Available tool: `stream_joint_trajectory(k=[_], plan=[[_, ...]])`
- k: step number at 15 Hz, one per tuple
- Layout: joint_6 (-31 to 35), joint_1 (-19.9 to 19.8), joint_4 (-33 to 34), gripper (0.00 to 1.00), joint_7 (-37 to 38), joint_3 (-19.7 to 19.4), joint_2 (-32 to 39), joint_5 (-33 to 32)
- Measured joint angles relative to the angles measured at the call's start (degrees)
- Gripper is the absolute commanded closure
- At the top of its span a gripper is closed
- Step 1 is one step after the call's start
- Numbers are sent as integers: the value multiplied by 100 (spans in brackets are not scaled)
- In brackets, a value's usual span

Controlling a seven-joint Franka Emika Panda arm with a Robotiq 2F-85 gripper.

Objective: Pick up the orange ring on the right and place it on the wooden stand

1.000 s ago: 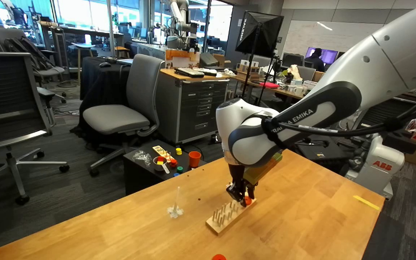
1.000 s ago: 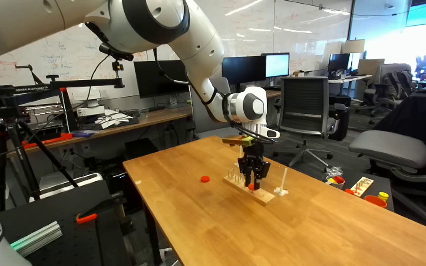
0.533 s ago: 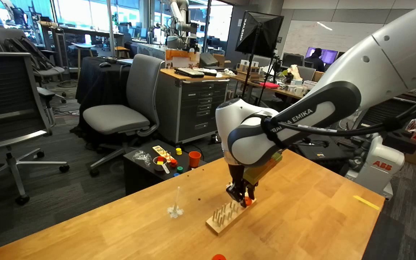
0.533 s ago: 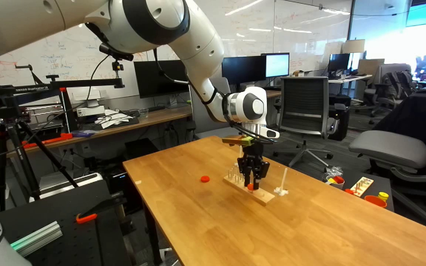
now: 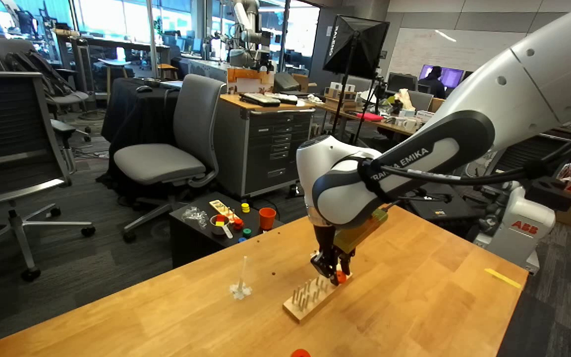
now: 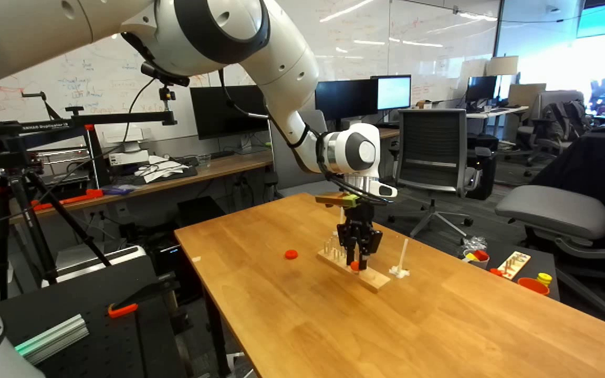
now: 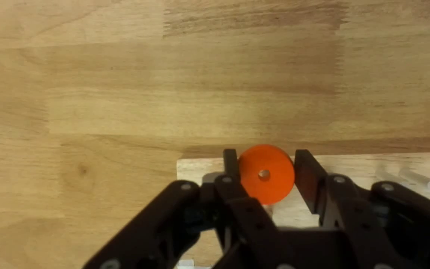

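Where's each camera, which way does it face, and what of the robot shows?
An exterior view: higher than the table, facing down across it toward a drawer cabinet; arm enters top right.
An exterior view: likewise raised, facing the table and a whiteboard; arm enters top left.
Wrist view: on the arm's end, facing down at the orange ring and wooden stand; only the gripper shows.
Both exterior views share table, wooden stand, arm and gripper.

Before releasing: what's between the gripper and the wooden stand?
The orange ring, gripped by the fingers in the wrist view; whether it touches the wooden stand is unclear.
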Motion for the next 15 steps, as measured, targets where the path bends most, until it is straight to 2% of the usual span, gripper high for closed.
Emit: stream_joint_trajectory(k=[15], plan=[[-173,-91,182,83,3,0,91,87]])
